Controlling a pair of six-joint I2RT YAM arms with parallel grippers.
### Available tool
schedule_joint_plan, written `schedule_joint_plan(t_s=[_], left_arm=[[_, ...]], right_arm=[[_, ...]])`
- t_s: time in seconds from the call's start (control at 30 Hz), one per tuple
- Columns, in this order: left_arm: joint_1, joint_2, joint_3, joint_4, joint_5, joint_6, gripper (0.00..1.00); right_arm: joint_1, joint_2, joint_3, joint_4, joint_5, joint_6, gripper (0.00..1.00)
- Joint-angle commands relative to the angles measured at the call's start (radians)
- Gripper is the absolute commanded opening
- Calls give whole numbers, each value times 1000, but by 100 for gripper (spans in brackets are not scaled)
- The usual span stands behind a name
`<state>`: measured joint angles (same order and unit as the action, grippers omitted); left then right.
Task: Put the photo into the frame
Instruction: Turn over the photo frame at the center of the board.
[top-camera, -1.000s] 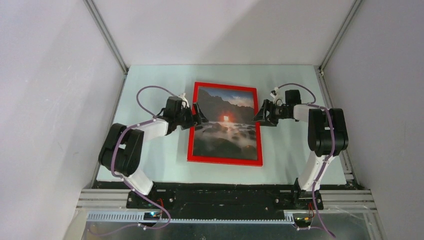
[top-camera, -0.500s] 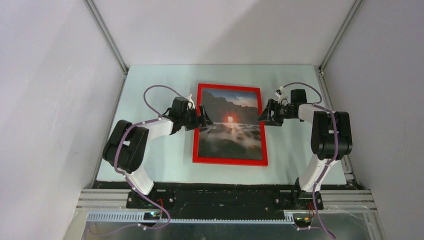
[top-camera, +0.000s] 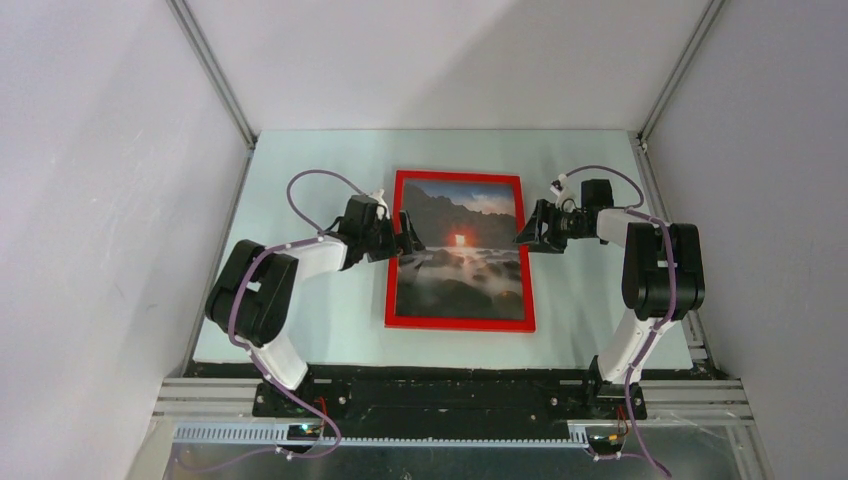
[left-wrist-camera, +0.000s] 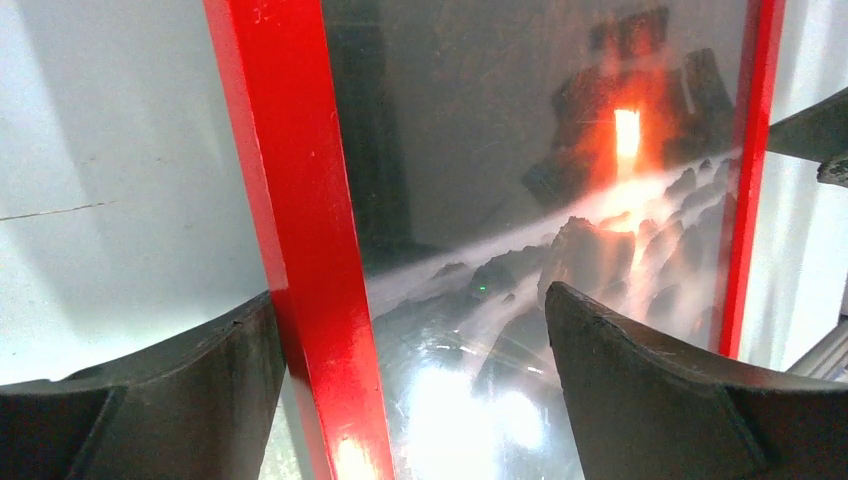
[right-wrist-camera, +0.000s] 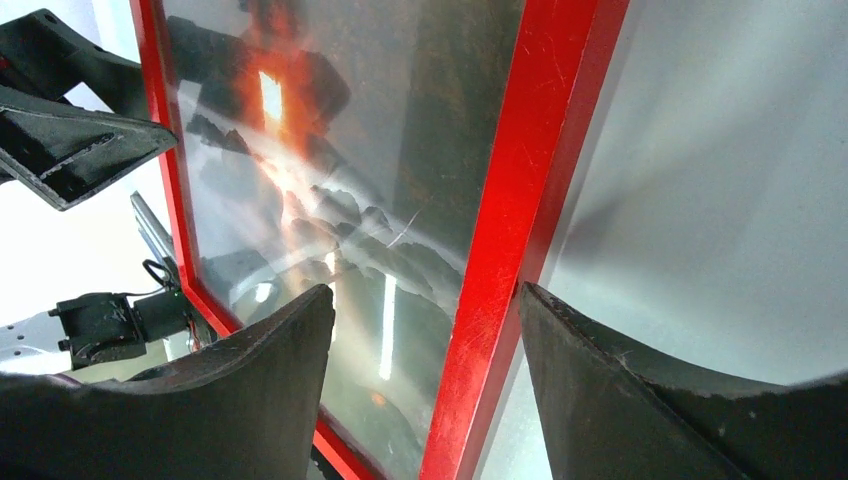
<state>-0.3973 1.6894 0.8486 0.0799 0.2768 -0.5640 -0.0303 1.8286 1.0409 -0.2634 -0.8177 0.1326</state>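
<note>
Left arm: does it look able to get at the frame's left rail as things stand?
Probably yes. The left gripper straddles the frame's left rail with jaws open, one finger outside over the table, the other over the photo. Nothing sits between fingers and rail.

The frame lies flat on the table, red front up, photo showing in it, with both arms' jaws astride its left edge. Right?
Not quite. Only the left gripper has its jaws astride the left edge of the frame; the right gripper sits with jaws astride its right edge, as the top external view shows. The rest holds: flat on the table, red front up, photo showing.
</note>
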Motion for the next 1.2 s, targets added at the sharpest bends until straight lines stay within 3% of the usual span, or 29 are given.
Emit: schedule_joint_plan(t_s=[0.0, 0.8, 1.17], left_arm=[[-8, -41, 6, 63, -26, 37, 95], [-9, -77, 15, 55, -46, 60, 96], [-8, -185, 5, -3, -246, 127, 100]], right_arm=[[-3, -22, -13, 14, 3, -19, 72], [-1, -43, -31, 32, 25, -6, 72], [3, -82, -37, 38, 51, -7, 74]])
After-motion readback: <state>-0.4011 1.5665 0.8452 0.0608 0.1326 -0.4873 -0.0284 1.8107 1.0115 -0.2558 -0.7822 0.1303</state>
